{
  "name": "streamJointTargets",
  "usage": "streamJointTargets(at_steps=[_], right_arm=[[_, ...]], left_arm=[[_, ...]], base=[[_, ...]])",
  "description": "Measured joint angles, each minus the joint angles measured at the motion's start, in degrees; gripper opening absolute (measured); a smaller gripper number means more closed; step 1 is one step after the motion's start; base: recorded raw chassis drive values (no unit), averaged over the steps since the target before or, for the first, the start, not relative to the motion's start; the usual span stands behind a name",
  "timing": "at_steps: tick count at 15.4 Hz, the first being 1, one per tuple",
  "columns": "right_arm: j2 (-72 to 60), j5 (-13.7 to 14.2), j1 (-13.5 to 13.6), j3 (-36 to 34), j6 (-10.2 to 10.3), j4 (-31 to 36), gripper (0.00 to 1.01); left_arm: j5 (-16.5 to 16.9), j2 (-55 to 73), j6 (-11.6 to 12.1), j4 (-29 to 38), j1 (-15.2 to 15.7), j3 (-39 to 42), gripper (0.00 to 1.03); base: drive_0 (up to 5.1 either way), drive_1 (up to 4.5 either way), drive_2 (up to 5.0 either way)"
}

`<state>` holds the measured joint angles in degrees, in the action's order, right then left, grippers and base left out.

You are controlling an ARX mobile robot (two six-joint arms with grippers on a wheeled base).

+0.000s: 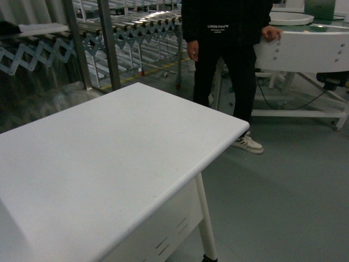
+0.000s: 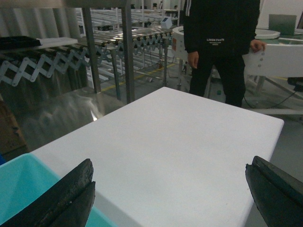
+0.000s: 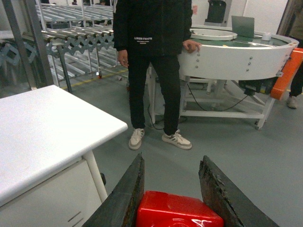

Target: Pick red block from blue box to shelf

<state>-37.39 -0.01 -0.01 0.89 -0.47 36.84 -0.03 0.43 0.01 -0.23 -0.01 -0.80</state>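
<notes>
In the right wrist view my right gripper (image 3: 171, 163) is shut on the red block (image 3: 177, 212), a glossy red brick wedged between its two dark fingers, held in the air above the grey floor to the right of the white table (image 3: 42, 127). In the left wrist view my left gripper (image 2: 169, 170) stands wide open over the white table (image 2: 180, 142), nothing between its fingers. A corner of the turquoise blue box (image 2: 21, 187) shows at the lower left of that view. Neither gripper appears in the head view. The steel uprights of the shelf (image 1: 108, 43) rise behind the table.
A person in black (image 1: 226, 54) stands just beyond the table's (image 1: 109, 158) far right corner, hand on a white round conveyor (image 1: 305, 46). Roller conveyors (image 1: 136, 24) on scissor frames run behind the table. Grey floor lies to the right.
</notes>
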Motion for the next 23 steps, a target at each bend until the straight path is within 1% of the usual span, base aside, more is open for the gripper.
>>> streamJointTargets(at_steps=[23], right_arm=[[0.02, 0.0, 0.0, 0.0, 0.0, 0.0, 0.28]], left_arm=[[0.0, 0.0, 0.0, 0.0, 0.0, 0.0, 0.98]], base=[[-1.5, -1.52, -1.5]])
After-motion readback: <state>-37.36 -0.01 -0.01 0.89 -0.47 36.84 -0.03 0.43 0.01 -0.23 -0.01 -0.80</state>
